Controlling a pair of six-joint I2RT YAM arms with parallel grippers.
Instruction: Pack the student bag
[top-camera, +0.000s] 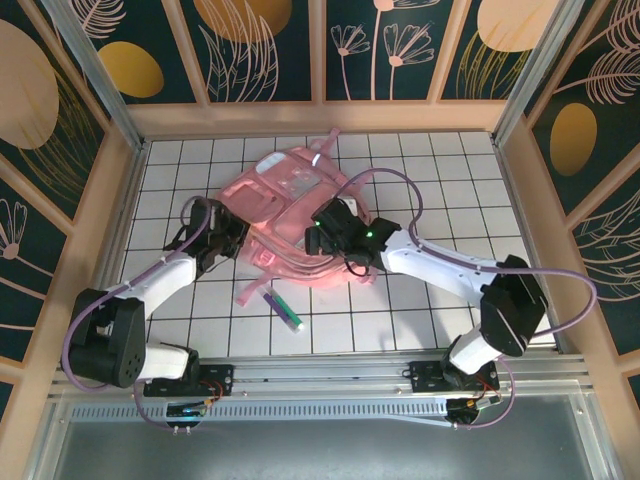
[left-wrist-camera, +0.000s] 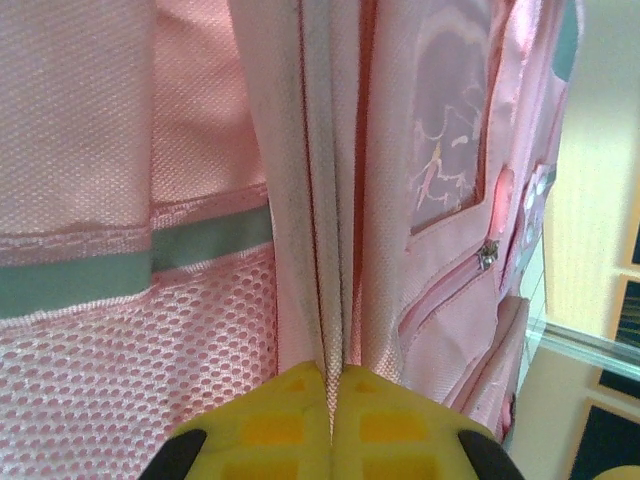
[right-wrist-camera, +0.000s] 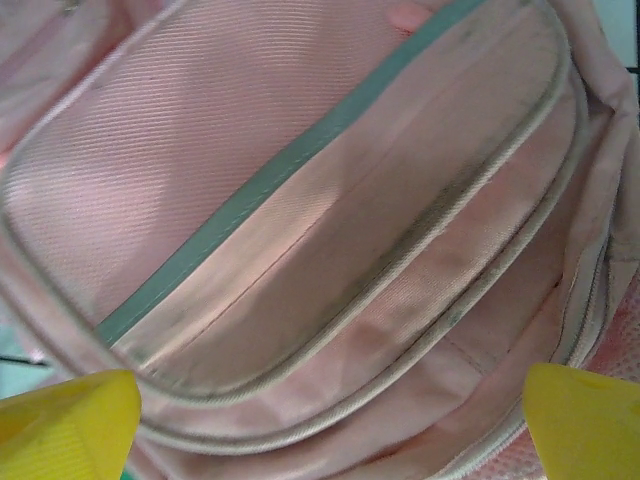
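The student bag (top-camera: 290, 195) is a large pink backpack lying flat in the middle of the white tiled table. My left gripper (top-camera: 231, 243) sits at the bag's left edge. In the left wrist view its yellow fingertips (left-wrist-camera: 290, 420) are shut on a folded seam of pink fabric (left-wrist-camera: 330, 250), with mesh and a grey-green strip to the left. My right gripper (top-camera: 318, 237) hovers over the bag's near middle. Its yellow fingertips (right-wrist-camera: 70, 425) stand wide apart above a pink pocket panel (right-wrist-camera: 300, 200) with grey piping, and nothing is held between them.
A purple marker and a green one lie on the tiles just in front of the bag. A pink strap (top-camera: 250, 292) trails toward them. Wooden rails (top-camera: 320, 118) and decorated walls enclose the table, with bare tiles at the front right (top-camera: 400, 320).
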